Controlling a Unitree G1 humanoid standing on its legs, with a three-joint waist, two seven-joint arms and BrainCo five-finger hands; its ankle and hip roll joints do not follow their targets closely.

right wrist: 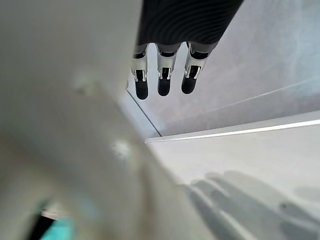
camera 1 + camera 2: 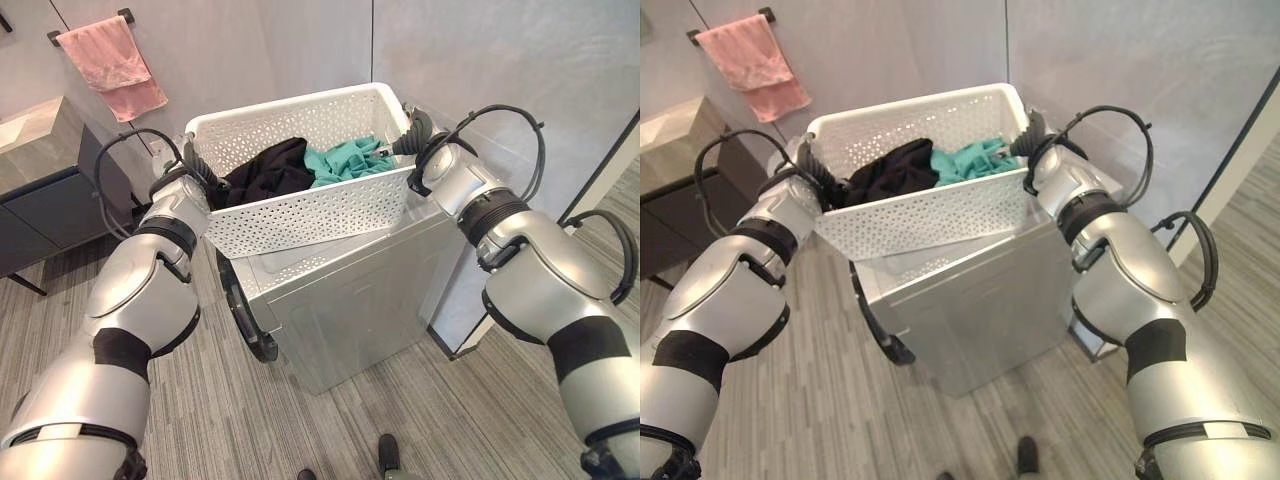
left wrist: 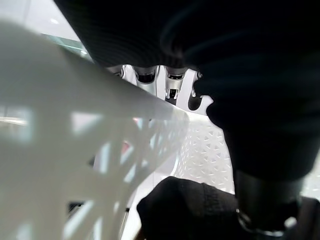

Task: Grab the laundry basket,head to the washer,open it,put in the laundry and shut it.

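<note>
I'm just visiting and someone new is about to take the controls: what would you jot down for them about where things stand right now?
Left robot hand: at the laundry basket's left end, fingers hooked over the rim.
Right robot hand: at the basket's right end; its grip is hard to read, fingers look straight.
The white basket, with black clothing and teal clothing inside, is over the top of the washer; whether it rests there is unclear.
Done: basket grabbed and brought to the washer.
Left: load the laundry, shut the washer door, which looks open.
</note>
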